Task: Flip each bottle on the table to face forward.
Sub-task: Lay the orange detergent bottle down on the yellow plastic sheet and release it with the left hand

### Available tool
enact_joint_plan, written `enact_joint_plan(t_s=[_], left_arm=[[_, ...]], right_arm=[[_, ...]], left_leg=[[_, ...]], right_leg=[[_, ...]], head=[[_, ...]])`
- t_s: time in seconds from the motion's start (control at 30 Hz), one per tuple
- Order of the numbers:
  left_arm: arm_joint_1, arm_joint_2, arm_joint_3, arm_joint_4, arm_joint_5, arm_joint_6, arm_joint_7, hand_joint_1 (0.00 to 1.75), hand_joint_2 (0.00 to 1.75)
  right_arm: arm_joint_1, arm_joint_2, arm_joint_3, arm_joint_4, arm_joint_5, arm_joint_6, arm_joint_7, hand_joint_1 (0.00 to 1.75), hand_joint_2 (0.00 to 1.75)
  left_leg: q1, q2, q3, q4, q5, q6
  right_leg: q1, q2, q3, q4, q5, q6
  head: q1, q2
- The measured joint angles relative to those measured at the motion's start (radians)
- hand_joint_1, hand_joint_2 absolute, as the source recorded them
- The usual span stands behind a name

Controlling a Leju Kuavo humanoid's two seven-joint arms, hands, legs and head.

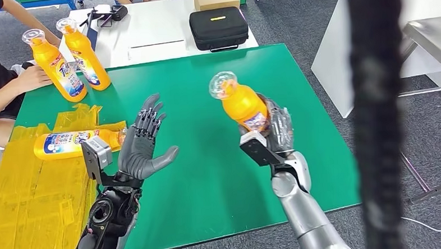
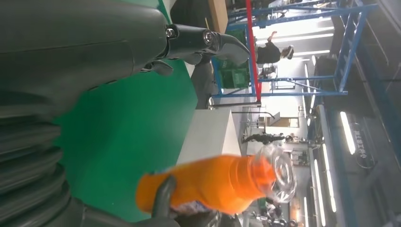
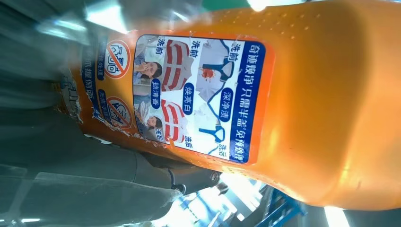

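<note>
the right hand (image 1: pixel 274 130) grips an orange detergent bottle (image 1: pixel 241 104) by its lower body, raised above the green counter (image 1: pixel 209 175). left hand (image 1: pixel 143 147) spread, holding nothing. smooth rigid plastic, likely slippery; best gripped around the labelled waist.

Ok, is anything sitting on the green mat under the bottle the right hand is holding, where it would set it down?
Nothing visible. The right hand holds the orange detergent bottle above bare green mat. The open left hand hovers off to the side, and the lying bottle and two standing bottles are at the mat's far-left side.
</note>
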Motion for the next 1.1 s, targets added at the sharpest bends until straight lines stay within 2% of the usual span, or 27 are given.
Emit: enact_joint_plan(t_s=[0.53, 1.1], left_arm=[[-0.044, -0.008, -0.029, 0.050, -0.006, 0.009, 0.007, 0.00, 1.75], [-0.057, -0.015, -0.054, 0.052, -0.059, 0.052, -0.013, 0.00, 1.75]], right_arm=[[-0.064, 0.084, 0.156, 0.097, -0.051, 0.080, -0.017, 1.75, 1.75], [-0.101, 0.122, 0.230, 0.159, -0.075, 0.114, -0.030, 1.75, 1.75]], left_leg=[[0.000, 0.000, -0.001, 0.000, 0.000, 0.000], [0.000, 0.000, -0.002, 0.000, 0.000, 0.000]], right_leg=[[0.000, 0.000, -0.001, 0.000, 0.000, 0.000], [0.000, 0.000, -0.002, 0.000, 0.000, 0.000]], head=[[0.000, 0.000], [0.000, 0.000]])
